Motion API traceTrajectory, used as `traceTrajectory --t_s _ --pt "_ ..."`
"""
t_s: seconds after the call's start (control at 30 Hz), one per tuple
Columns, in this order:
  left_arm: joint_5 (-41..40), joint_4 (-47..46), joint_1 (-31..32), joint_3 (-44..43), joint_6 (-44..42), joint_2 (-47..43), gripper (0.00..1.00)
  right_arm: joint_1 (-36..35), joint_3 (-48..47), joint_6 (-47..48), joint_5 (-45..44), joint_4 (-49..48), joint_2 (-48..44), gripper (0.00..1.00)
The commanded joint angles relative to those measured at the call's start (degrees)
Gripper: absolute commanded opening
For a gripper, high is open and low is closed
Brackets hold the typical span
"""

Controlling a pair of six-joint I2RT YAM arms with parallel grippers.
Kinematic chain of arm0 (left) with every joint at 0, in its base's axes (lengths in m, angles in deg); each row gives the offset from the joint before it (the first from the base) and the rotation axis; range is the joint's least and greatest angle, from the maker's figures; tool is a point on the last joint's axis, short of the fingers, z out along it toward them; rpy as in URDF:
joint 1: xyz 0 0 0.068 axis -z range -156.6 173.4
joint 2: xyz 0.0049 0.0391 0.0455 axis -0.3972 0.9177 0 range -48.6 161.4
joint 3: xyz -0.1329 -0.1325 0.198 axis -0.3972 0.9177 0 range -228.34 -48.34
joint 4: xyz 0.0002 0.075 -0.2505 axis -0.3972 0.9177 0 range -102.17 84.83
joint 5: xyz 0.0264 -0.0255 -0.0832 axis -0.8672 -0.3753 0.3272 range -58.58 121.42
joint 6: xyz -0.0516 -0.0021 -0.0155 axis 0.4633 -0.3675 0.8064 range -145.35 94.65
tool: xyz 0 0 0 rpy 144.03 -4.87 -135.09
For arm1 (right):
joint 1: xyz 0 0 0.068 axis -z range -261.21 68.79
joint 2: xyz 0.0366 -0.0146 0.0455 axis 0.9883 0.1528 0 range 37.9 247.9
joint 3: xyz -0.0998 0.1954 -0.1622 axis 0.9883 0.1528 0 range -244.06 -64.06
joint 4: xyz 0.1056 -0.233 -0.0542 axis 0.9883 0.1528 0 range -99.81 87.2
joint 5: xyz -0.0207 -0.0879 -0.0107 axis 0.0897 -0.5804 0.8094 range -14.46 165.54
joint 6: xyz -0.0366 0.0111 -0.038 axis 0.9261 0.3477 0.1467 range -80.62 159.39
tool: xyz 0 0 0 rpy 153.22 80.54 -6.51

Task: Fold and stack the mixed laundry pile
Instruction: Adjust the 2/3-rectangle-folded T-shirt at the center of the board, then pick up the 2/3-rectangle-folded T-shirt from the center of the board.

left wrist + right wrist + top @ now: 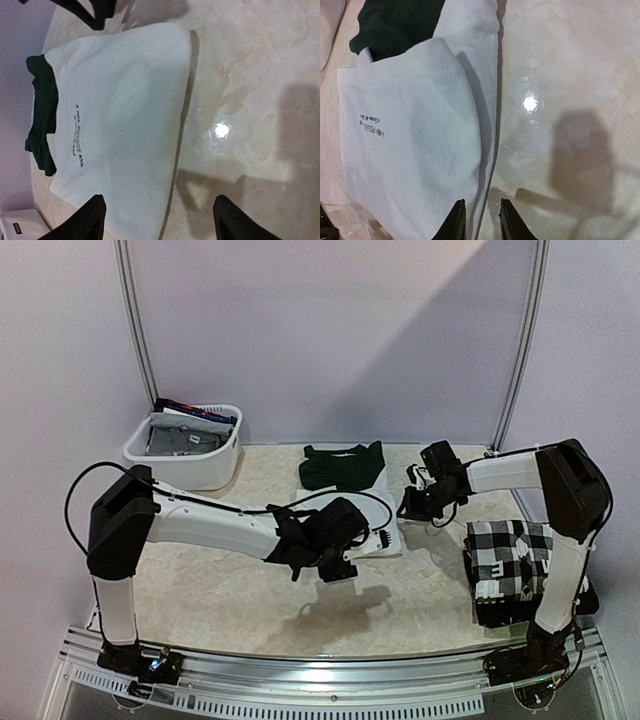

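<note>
Surface: beige marbled table (220,590), glossy, with a bright lamp reflection in both wrist views. Metal rail (320,680) along the bottom edge of the top view. Pale lilac walls (330,340) behind, with two slim metal poles (135,320) rising at upper left and upper right.

Containers: one white plastic basket (190,472) at left of centre, near the back wall. It holds a grey garment (180,438) and a dark blue piece (195,410) at its far rim. Other contents cannot be told apart.

Laundry on the table:
- White shirt (385,535) (120,125) (410,140), centre of the top view, lying flat, with one fold lapped over in the right wrist view and small dark print on it.
- Dark green garment (343,467) (42,115) (395,25), just above the white shirt in the top view, touching or tucked under its far edge.
- Checkered shirt (505,555), folded, at right of the frame beside the right arm's base. Something dark lies beneath it, not identifiable.

Tools:
- Left gripper (338,562) (160,222): over the near side of the white shirt, fingers spread wide, released, holding nothing.
- Right gripper (412,502) (482,222): at the shirt's right edge, fingers parted by a narrow gap, with the cloth edge and table visible through it; nothing clamped.
</note>
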Motion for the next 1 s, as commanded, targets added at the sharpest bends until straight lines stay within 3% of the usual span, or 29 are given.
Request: traceTrajectory --t_s 0.0,0.27,0.63,0.97 --pt "3.36 0.51 1.19 -3.21 -3.73 3.91 0.76 0.09 3.66 -0.75 -1.94 0.99 -7.92 0.25" --pt "-0.99 -0.57 1.06 -6.23 -6.60 8.71 0.72 0.14 10.34 -1.23 -3.72 0.47 -15.76 0.32" --pt "-3.86 -2.19 -0.52 -9.31 -10.62 13.18 0.62 0.08 14.13 -1.66 -3.62 -0.47 -20.77 0.33" --pt "-6.84 -1.85 -1.54 -13.29 -13.50 18.34 0.40 0.02 14.72 -1.88 -3.45 -0.67 -22.03 0.33"
